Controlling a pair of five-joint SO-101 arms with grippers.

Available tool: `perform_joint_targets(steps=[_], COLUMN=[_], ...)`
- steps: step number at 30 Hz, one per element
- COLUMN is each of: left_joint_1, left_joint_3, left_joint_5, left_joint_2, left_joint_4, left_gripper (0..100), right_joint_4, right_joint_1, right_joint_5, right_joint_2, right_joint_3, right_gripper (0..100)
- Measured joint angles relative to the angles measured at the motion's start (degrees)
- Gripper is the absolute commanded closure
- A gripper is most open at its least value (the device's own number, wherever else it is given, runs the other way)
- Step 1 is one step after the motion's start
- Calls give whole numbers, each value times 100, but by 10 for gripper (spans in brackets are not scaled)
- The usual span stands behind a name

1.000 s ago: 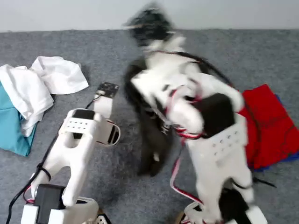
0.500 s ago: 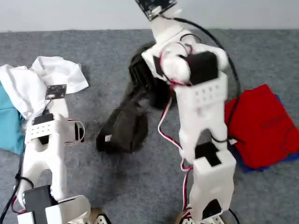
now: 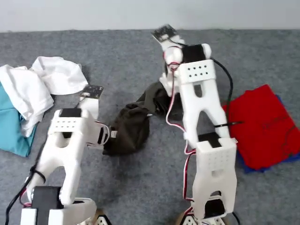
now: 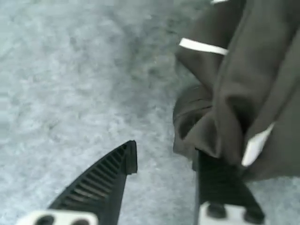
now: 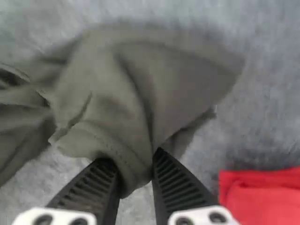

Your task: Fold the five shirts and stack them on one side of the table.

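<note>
- While your right gripper (image 5: 135,161) is clamped on a fold of the dark shirt (image 3: 129,133), the bunched bulk lies just beside your left gripper (image 4: 166,152).
- Left jaws stand apart, with cloth against one of them.
- Shirt's length runs gripper to gripper.
</note>
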Motion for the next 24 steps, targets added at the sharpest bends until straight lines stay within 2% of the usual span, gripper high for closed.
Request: perform_joint_targets(steps=[2, 6, 8, 12, 15, 20, 24], left_joint_1=[-53, -185, -176, -176, -185, 237, 668], left_joint_3=[-97, -527, -844, -1582, -1802, -1723, -1415], left_joint_5=[0, 18, 26, 0, 0, 18, 0], left_joint_2=[299, 1099, 1451, 1688, 1767, 1785, 1952], left_joint_4=[-132, -202, 26, 800, 1029, 1073, 563], left_gripper=[791, 793, 793, 794, 794, 794, 795], right_joint_4=[0, 0, 0, 0, 0, 0, 0], right_joint_1=[220, 492, 545, 686, 703, 695, 695], right_joint_5=[0, 0, 149, 440, 510, 519, 519], right_joint_2=[0, 0, 0, 9, 35, 35, 35], right_joint_3=[123, 123, 149, 334, 334, 334, 334], right_gripper=[958, 797, 744, 754, 772, 779, 779])
